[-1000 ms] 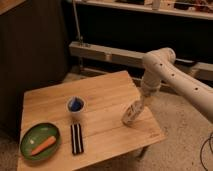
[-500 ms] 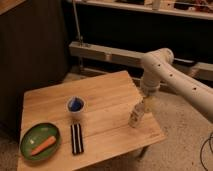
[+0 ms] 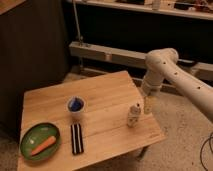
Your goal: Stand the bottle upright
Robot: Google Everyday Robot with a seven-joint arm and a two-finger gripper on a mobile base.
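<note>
A: End effector released, hanging just right of the small whitish semi-clear plastic bottle. Bottle upright near the right edge of the pale wooden tabletop.

B: Contact?

A: Apart or barely brushing; hard to tell. Main risk: sideways drift on withdrawal, clipping the capped neck, toppling it off the near edge.

B: Further out?

A: Small white cup with something blue inside mid-table, black-and-white striped flat bar in front, round green plate with an orange carrot at left. All well apart, no threat.
</note>
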